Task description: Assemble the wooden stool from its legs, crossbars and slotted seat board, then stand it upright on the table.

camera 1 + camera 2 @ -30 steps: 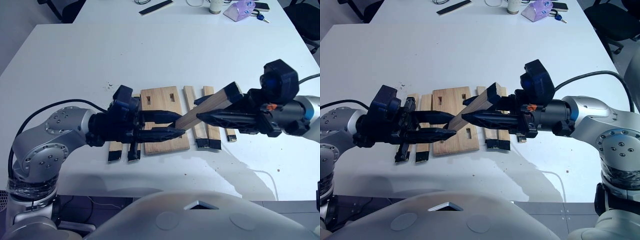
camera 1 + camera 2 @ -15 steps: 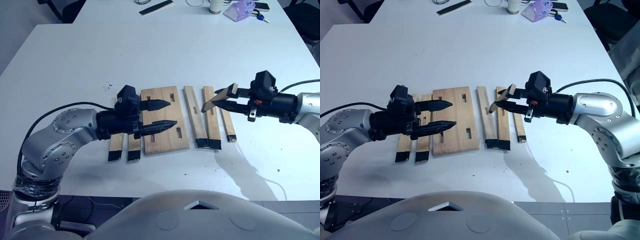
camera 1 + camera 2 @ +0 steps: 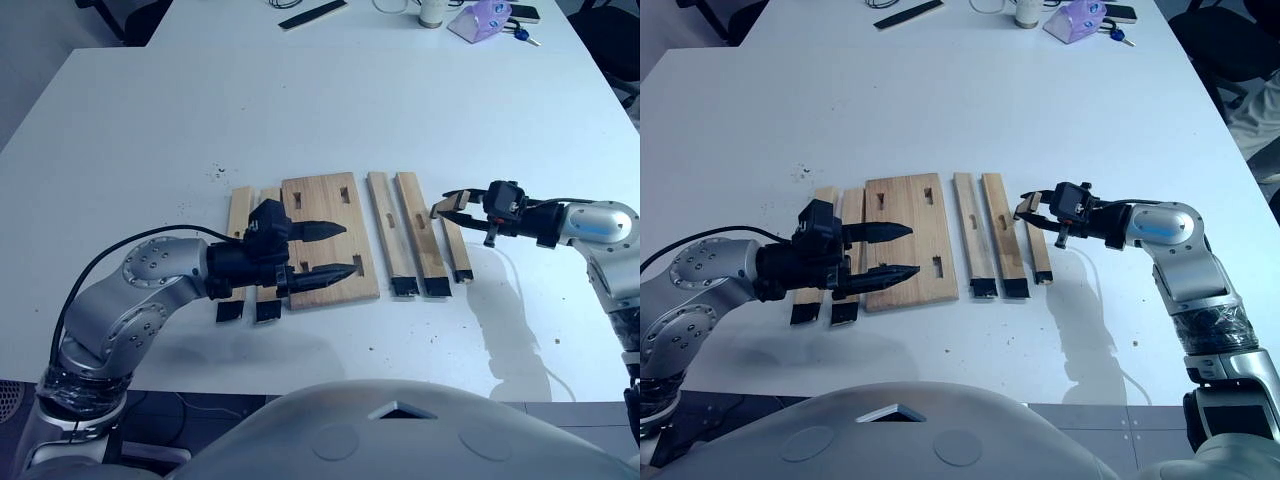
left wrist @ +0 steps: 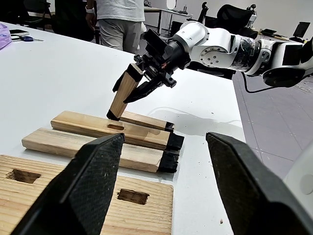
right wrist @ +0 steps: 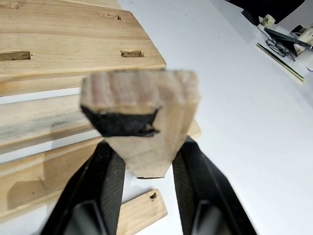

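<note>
Nearest, we list the left gripper [image 3: 350, 249], jaws wide apart, hovering over the slotted seat board [image 3: 320, 210], which lies flat on the bench [image 3: 300, 100]. Two legs [image 3: 238, 205] lie just left of the board, and two more [image 3: 388, 232] just right. Beyond those, the right gripper [image 3: 446, 204], jaws clamped on a short wooden piece [image 5: 142, 98], holds it tilted above a thin crossbar [image 3: 458, 250].

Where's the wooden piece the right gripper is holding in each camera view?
Left eye: block right of centre, over the slats.
Right eye: block right of centre, same spot.
Left wrist: block tilted in the right gripper, beyond the slats.
Right wrist: block end-on between the fingers.
Landmark: seat board, in all four.
</note>
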You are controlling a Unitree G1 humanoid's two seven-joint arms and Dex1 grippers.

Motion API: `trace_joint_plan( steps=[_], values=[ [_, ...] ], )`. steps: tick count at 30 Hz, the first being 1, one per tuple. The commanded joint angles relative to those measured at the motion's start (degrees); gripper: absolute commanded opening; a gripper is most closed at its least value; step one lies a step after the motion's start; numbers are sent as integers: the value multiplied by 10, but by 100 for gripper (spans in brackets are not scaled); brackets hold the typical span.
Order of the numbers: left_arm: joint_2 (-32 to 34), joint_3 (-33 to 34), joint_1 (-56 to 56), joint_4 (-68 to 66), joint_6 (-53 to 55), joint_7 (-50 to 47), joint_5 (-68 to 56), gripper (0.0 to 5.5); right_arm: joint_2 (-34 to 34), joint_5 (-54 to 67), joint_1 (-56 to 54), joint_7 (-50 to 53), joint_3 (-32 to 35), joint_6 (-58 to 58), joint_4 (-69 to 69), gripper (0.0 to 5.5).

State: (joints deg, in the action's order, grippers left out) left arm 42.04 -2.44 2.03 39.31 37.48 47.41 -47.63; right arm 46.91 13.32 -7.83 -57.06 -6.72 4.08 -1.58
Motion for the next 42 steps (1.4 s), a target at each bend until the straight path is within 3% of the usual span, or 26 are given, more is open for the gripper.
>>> trace_joint_plan(
  steps=[1,19,24,32,42],
  values=[
    [-2,-3,4,2,-4,-1,10,309,2,13,-16,-4,26,-10,45,130],
    [-10,-15,4,9,-2,-3,20,309,15,-15,61,-67,-20,-20,79,130],
    [-9,-15,6,14,1,-6,17,309,45,34,62,-125,-28,-103,86,130],
    [-11,-24,8,17,1,-7,20,309,0,13,-40,-135,-69,-149,-23,130],
    [2,-34,-8,7,11,15,18,309,-59,-35,-74,-136,-136,-132,-205,130]
  ],
)
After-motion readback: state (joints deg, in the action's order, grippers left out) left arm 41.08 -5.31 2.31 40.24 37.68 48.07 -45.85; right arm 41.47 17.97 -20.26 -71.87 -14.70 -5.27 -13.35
